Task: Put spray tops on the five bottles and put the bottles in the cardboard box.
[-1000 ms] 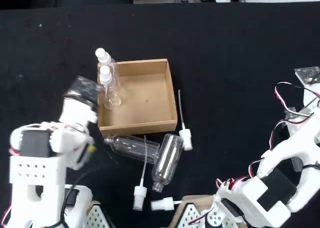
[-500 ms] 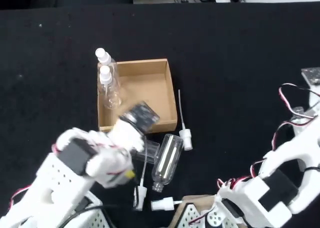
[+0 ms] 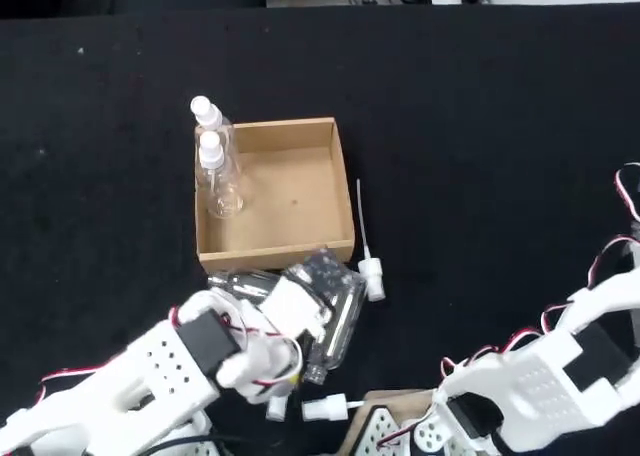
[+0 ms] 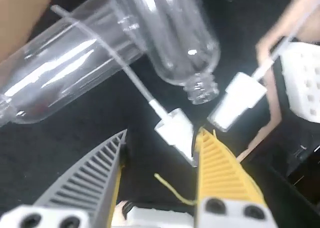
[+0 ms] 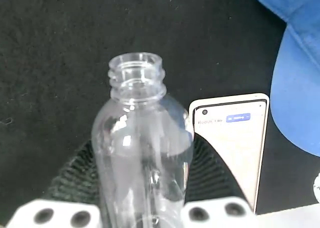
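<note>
Motion belongs mostly to the left arm [image 3: 190, 351]. A second ago it stood beside the left wall of the cardboard box [image 3: 280, 252]; now it has swung across to the box's front and sits low over two uncapped bottles lying there. The left gripper [image 4: 162, 135] has its fingers apart, straddling a loose spray top [image 4: 175, 129]. That top's tube runs up across the first lying bottle [image 4: 60, 63]. The second lying bottle [image 4: 175, 33] points its open neck toward another spray top [image 4: 235, 102] close by.

The right arm [image 3: 540, 391] has drawn back toward the table's near right edge. The right gripper [image 5: 142, 163] is clamped on the body of an uncapped bottle [image 5: 137, 83], whose open neck is free. A phone [image 5: 230, 138] lies just beyond it.

Unchanged are the two capped bottles [image 3: 215, 166] at the box's left wall and the long-tubed spray top [image 3: 372, 274] near the box's right front corner.
</note>
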### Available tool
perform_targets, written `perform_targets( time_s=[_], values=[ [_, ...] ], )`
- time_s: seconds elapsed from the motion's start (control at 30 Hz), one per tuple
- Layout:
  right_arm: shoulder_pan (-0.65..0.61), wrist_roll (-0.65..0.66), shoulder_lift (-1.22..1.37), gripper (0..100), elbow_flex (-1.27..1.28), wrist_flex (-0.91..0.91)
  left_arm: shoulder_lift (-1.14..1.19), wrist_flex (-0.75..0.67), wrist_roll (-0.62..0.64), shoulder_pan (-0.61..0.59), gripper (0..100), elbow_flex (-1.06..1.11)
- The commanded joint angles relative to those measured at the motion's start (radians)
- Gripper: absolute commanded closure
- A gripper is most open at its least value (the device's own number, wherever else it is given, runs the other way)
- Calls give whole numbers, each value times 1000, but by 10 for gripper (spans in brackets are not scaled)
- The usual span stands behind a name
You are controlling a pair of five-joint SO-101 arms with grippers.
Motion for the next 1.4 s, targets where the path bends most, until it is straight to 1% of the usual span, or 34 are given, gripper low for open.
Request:
perform_targets(
  time_s=[0.0, 0.07, 0.13, 0.2, 0.33, 0.53, 0.63, 0.7, 0.9, 1.23, 1.3, 1.37],
  values=[
    [5, -9, -1, 988, -99, 21, 6, -32, 43, 101, 803, 15],
    [3, -8, 1, 988, -102, 20, 6, -81, 60, 104, 787, 56],
    [3, -5, 1, 988, -102, 21, 6, -129, 75, 65, 753, 117],
    [3, -5, 1, 988, -102, 21, 6, -157, 72, 36, 745, 166],
    [3, -5, 1, 988, -101, 17, 6, -141, 71, 15, 745, 150],
    [3, -5, 1, 988, -102, 17, 6, -155, 69, 8, 745, 211],
    [3, -5, 1, 988, -102, 17, 6, -160, 14, 7, 745, 211],
    [3, -5, 1, 988, -102, 17, 6, -190, -18, 7, 745, 220],
    [5, -3, 1, 988, -102, 15, 6, -307, -20, 7, 745, 338],
    [3, -3, 1, 988, -102, 15, -3, -302, -28, 7, 745, 332],
    [3, -3, 1, 988, -102, 15, -5, -295, -28, 7, 764, 331],
    [3, -3, 1, 988, -102, 15, -5, -295, -28, 7, 824, 331]
  ],
)
